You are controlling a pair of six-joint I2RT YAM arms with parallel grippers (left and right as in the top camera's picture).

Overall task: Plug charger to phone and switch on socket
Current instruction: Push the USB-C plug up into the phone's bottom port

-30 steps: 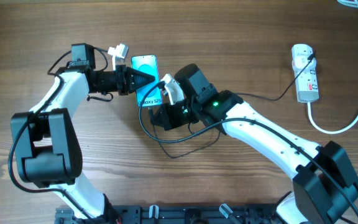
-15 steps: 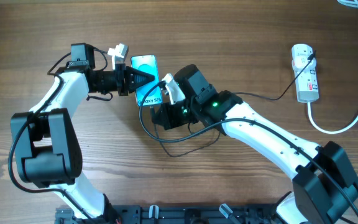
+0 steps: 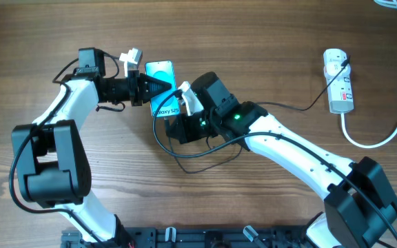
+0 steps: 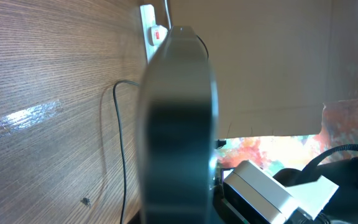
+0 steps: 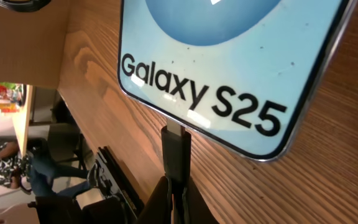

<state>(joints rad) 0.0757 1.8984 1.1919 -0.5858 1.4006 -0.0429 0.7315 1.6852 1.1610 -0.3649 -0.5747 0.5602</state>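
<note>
The phone (image 3: 161, 73) has a teal screen and a white "Galaxy S25" band, and is held up above the wood table between both arms. My left gripper (image 3: 154, 87) is shut on the phone's front and back. In the left wrist view the phone is a blurred dark edge (image 4: 176, 124). My right gripper (image 5: 175, 198) is shut on the charger's black plug tip (image 5: 175, 149), which meets the middle of the phone's (image 5: 229, 56) bottom edge. I cannot tell how deep it sits. The charger cable (image 3: 302, 108) runs to the white socket (image 3: 338, 81) at the right.
A thick white cord (image 3: 384, 134) loops from the socket toward the table's right edge. Slack black cable (image 3: 198, 162) lies looped under the right arm. The socket also shows far off in the left wrist view (image 4: 151, 31).
The right arm has edged slightly left toward the phone's bottom end. The left arm and the phone have not moved.
</note>
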